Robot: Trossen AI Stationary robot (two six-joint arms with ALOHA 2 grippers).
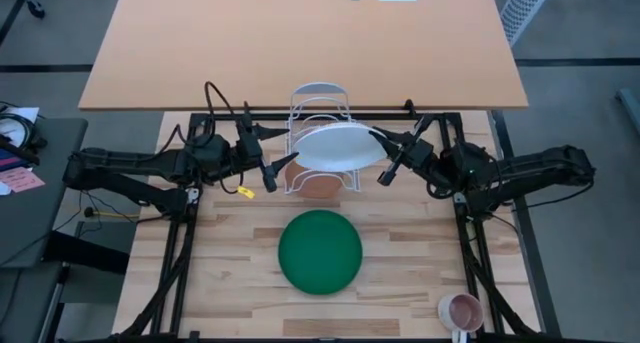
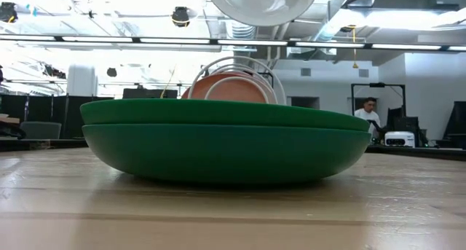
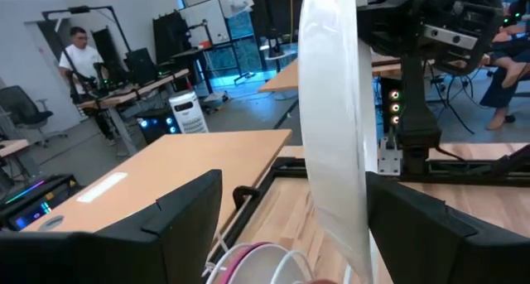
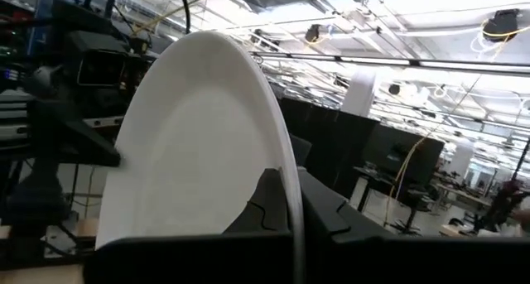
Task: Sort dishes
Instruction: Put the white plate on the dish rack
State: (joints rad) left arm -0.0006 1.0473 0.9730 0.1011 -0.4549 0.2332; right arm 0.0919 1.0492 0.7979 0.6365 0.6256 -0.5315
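The white plate (image 1: 338, 146) is held in the air, tilted, over the white wire rack (image 1: 320, 98). My right gripper (image 1: 383, 153) is shut on the plate's right rim. My left gripper (image 1: 270, 158) is open beside the plate's left edge. In the left wrist view the plate (image 3: 331, 110) stands edge-on ahead of the gap between the fingers. The terracotta plate (image 1: 318, 185) stands in the rack, and a pink plate's rim (image 3: 248, 255) shows there too. The dark green plate (image 1: 320, 251) lies flat on the table, near the middle. My right gripper (image 4: 294, 226) pinches the white plate's rim (image 4: 286, 164) between its two fingers, one on each face. It comes roughly level from the table's right. The plate is lifted clear, tilted, above the rack and the plates in it (image 2: 262, 2).
A small pink mug (image 1: 461, 310) stands at the near right corner of the table. The green plate (image 2: 226, 141) fills the low view in front of the rack (image 2: 240, 79). A tan desk (image 1: 300, 43) lies beyond the far edge. A person (image 3: 79, 56) is in the room behind.
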